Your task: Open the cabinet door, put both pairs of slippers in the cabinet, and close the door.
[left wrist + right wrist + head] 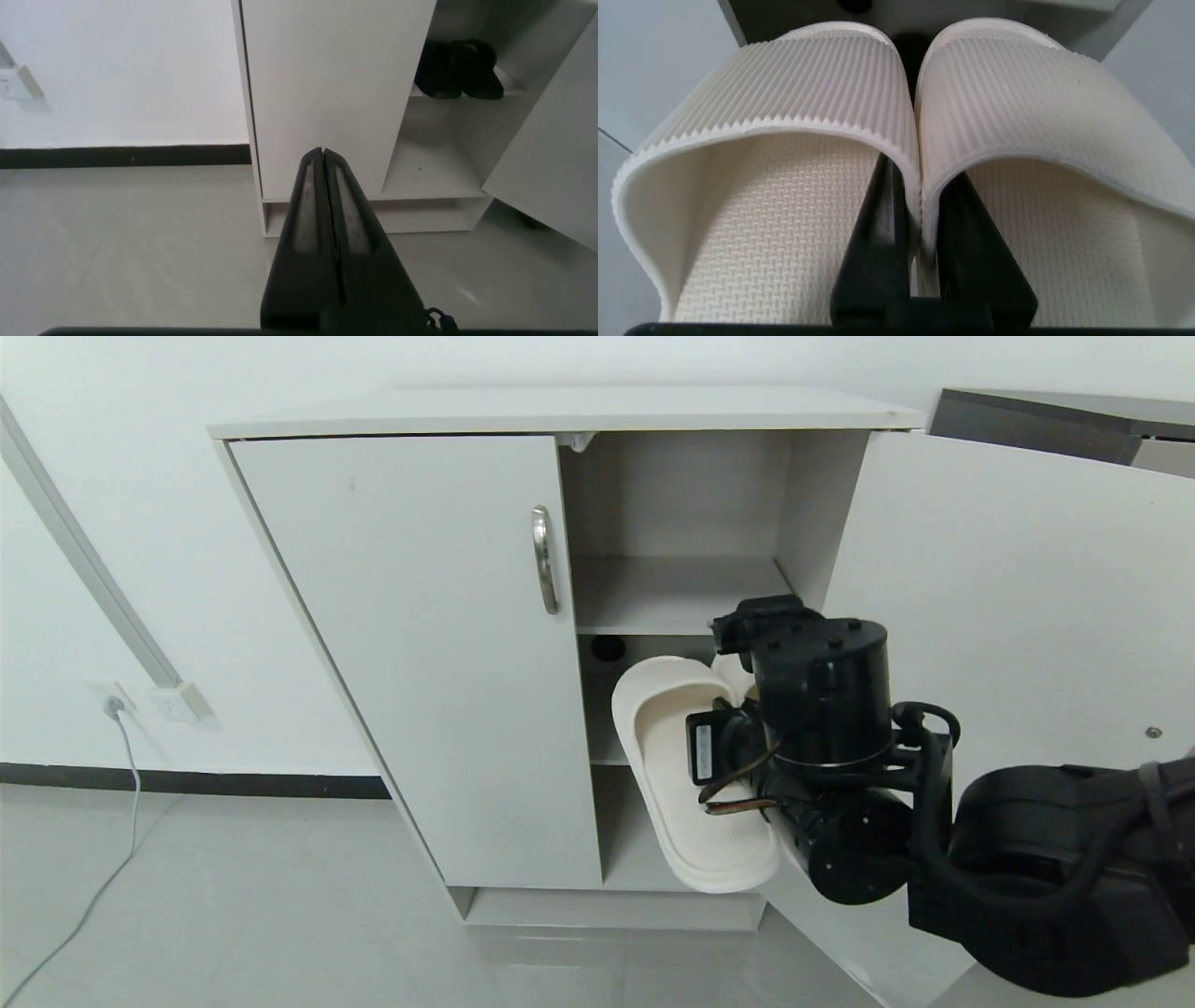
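The right gripper [913, 245] is clenched on the pair of white slippers [785, 140]. Its fingers [878, 233] pinch the two inner strap walls together where they meet. There are two white slippers, side by side, ribbed straps touching, footbeds facing the wrist camera.

In the head view the pair [691, 803] is held sole down in the cabinet's open right half. Its long axis is tilted, with the toes up toward 11 o'clock and the heels down toward 5 o'clock. The toes are level with the middle compartment and the heels are in front of the lowest one.

The left gripper [322, 215] is pressed shut on nothing, pad against pad, above the grey floor [121, 252] in front of the cabinet.

The cabinet [560, 411] has two doors. The left door [411, 653] is closed, with one metal handle [544, 560] standing upright at its 3 o'clock edge. The right door [1008, 597] is swung wide open.

A second pair, two dark slippers [458, 70], lies side by side on a shelf inside, above the bottom compartment. I cannot tell which way their toes face.
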